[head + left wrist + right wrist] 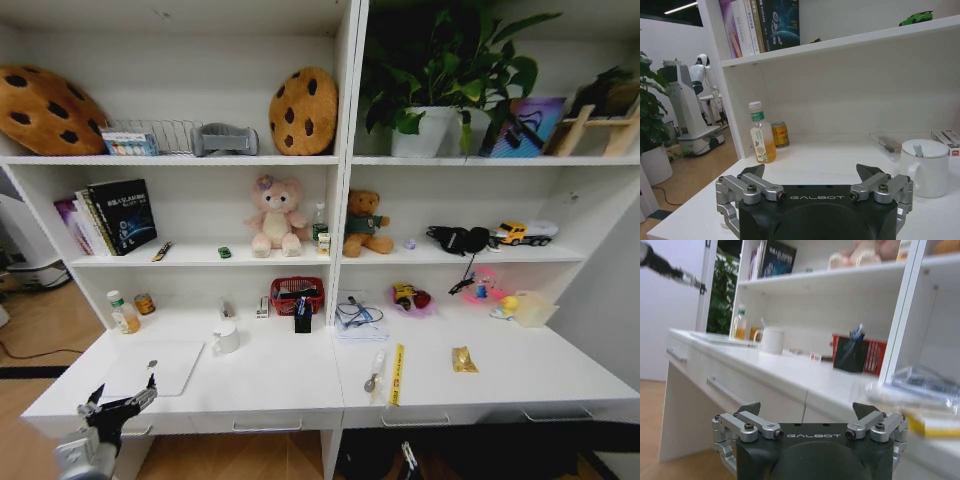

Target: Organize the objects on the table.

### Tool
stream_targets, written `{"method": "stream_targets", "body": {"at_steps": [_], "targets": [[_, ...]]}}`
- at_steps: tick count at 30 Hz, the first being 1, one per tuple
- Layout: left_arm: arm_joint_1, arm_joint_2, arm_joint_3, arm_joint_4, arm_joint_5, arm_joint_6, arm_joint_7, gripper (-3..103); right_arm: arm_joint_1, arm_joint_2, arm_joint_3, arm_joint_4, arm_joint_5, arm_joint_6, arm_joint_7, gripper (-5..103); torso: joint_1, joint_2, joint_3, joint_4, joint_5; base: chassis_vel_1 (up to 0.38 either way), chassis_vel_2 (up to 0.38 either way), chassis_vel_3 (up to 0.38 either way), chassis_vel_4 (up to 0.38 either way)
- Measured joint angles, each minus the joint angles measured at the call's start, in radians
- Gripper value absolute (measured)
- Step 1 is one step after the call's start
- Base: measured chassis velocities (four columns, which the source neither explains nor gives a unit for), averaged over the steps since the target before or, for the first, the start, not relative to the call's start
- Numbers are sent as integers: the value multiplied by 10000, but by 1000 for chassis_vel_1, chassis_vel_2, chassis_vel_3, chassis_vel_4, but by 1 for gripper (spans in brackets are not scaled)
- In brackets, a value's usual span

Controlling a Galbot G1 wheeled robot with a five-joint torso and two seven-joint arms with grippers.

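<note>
On the long white table (280, 385) a silver laptop (150, 368) lies shut at the left, with a white mug (227, 338) and a black pen cup (303, 318) behind it. A bottle (124, 313) and a small can (145, 303) stand at the back left. A tiny green toy car (224, 252) sits on the shelf above. My left gripper (125, 398) hovers open and holding nothing at the table's front left corner, beside the laptop. My right gripper (806, 410) is open and holds nothing, low in front of the drawers, about level with the tabletop.
A red basket (297, 295) stands behind the pen cup. On the right half lie a yellow strip (397, 375), a pen-like item (373, 375), a gold packet (464, 360) and papers with a cable (358, 320). Shelves with books, plush toys and cushions rise behind.
</note>
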Motion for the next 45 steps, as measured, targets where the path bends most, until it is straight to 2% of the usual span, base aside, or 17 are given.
{"method": "stream_targets", "body": {"at_steps": [3, 5, 8, 11, 12, 13, 14, 17, 18, 20, 21, 22, 24, 25, 28, 41, 45], "targets": [[6, -43, -1, -36, 42, -9, 0, 100, -839, -229, 486, 1676, 543, -189, 168, 100, 0, -1, 1, 3, 0, 0, 0, 0, 0], [6, -50, -1, -43, 46, -9, 1, 100, -1019, -252, 640, 2081, 662, -239, 250, 100, 0, -1, 1, 1, 1, 0, 0, 0, 0], [-13, -46, -4, -71, 46, -12, 3, 100, -1321, -265, 1086, 3074, 1007, -471, 778, 100, 0, -1, 0, 1, 0, 0, 0, 0, 0], [-65, -22, -17, -73, 24, -18, 6, 100, -1405, -206, 1718, 4101, 1427, -1140, 2363, 100, 0, -1, 1, 2, -1, 0, 0, 0, 0], [-65, -22, -17, -73, 24, -18, 6, 100, -1405, -206, 1718, 4101, 1427, -1140, 2363, 100, 0, -1, 1, 2, -1, 0, 0, 0, 0], [-99, -19, -17, -72, 10, -20, 6, 100, -1342, -143, 1932, 4358, 1448, -1419, 3136, 100, 0, -1, 1, 2, -1, 0, 0, 0, 0], [-99, -19, -17, -72, 10, -20, 6, 100, -1342, -143, 1932, 4358, 1448, -1419, 3136, 100, 0, -1, 1, 2, -1, 0, 0, 0, 0], [-223, -19, 1, -48, -34, -25, 8, 100, -1036, 102, 2423, 4870, 1394, -2802, 5915, 100, 0, -2, 1, 3, -1, 0, 0, 0, 0], [-223, -19, 1, -48, -34, -25, 8, 100, -1036, 102, 2423, 4870, 1394, -2802, 5915, 100, 0, -2, 1, 3, -1, 0, 0, 0, 0], [-302, -6, 3, -8, -73, -25, 9, 100, -945, 231, 2528, 4976, 1598, -3545, 7243, 100, 0, -2, 1, 1, 1, 0, 0, 0, 0], [-302, -6, 3, -8, -73, -25, 9, 100, -945, 231, 2528, 4976, 1598, -3545, 7243, 100, 0, -2, 1, 1, 1, 0, 0, 0, 0], [-349, 8, 5, 18, -95, -25, 9, 100, -841, 309, 2580, 5018, 1793, -3855, 7849, 100, 0, -1, 1, -2, 0, 0, 0, 0, 0], [-374, 14, 5, 28, -102, -25, 8, 100, -735, 356, 2585, 5019, 1861, -3927, 8190, 100, 0, -1, 1, -2, -1, 0, 0, 0, 0], [-422, 17, 12, 39, -120, -26, 8, 100, -420, 451, 2585, 5013, 1892, -3997, 8953, 100, 0, -1, 1, 0, 2, 0, 0, 0, 0], [-505, -20, 38, 39, -152, -25, 5, 100, 106, 529, 2658, 5044, 1707, -4245, 10054, 100, 0, -2, 2, 4, 0, 0, 0, 0, 0], [-616, -184, 160, 113, -90, -37, 11, 100, 98, 403, 2557, 5303, 1527, -4510, 10027, 100, 0, -2, 1, 1, -2, -5, -8, 8, 4], [-691, -3, -225, 234, -395, -46, 13, 100, 167, 371, 2459, 5386, 1477, -4529, 10051, 100, 0, -1, 1, 3, -1, -95, -71, 81, 107]]}}
